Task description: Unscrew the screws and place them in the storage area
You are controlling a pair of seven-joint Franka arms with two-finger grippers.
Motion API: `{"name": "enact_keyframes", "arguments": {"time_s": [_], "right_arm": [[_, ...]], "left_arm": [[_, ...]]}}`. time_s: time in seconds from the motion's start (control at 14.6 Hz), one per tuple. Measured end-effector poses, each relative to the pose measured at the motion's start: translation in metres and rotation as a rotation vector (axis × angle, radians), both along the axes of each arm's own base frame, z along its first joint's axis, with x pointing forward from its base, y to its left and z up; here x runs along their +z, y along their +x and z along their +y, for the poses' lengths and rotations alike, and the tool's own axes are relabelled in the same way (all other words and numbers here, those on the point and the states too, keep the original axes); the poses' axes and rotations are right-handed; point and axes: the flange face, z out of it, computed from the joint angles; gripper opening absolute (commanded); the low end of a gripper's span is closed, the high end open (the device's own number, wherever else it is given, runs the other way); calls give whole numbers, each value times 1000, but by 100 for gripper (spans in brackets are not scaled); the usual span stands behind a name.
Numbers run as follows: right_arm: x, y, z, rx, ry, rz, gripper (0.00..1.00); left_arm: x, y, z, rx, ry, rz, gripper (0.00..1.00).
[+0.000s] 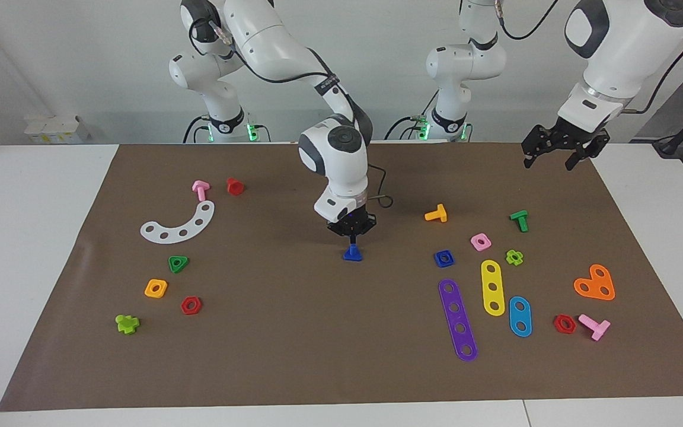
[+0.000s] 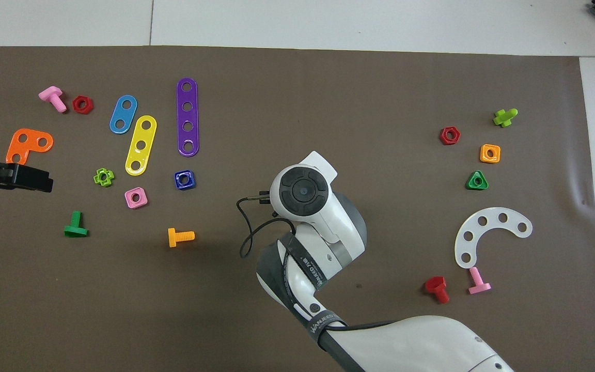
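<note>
The dark-blue screw (image 1: 352, 254) stands on the brown mat (image 1: 294, 332) near its middle, triangular head down and stem up. My right gripper (image 1: 353, 237) points straight down right over the stem, at or just above its top. In the overhead view the right arm's hand (image 2: 302, 191) hides both the screw and the gripper. My left gripper (image 1: 558, 155) is open and empty, and waits raised over the mat's edge at the left arm's end; it also shows in the overhead view (image 2: 18, 176).
A dark-blue square nut (image 1: 444, 258), coloured strips (image 1: 458, 319), nuts and T-bolts (image 1: 436, 213) lie toward the left arm's end. A white curved plate (image 1: 179, 225), a red bolt (image 1: 235, 186), a pink bolt (image 1: 200, 190) and several nuts (image 1: 156, 288) lie toward the right arm's end.
</note>
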Motion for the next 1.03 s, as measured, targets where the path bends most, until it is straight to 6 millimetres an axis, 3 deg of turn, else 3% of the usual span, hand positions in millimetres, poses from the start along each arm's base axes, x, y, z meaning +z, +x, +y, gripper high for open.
{"name": "enact_keyframes", "arguments": {"time_s": [0.07,0.14,0.62,1.03], "right_arm": [[0,0,0,0,0,0,7],[0,0,0,0,0,0,39],[4,7,1,-3,46,-67,41],[-15,13,-4,25,44,-83,29]], "left_arm": [[0,0,0,0,0,0,99],[0,0,0,0,0,0,99],[0,0,-1,-4,14,-3,99],[14,1,1,-1,16,-30,99]]}}
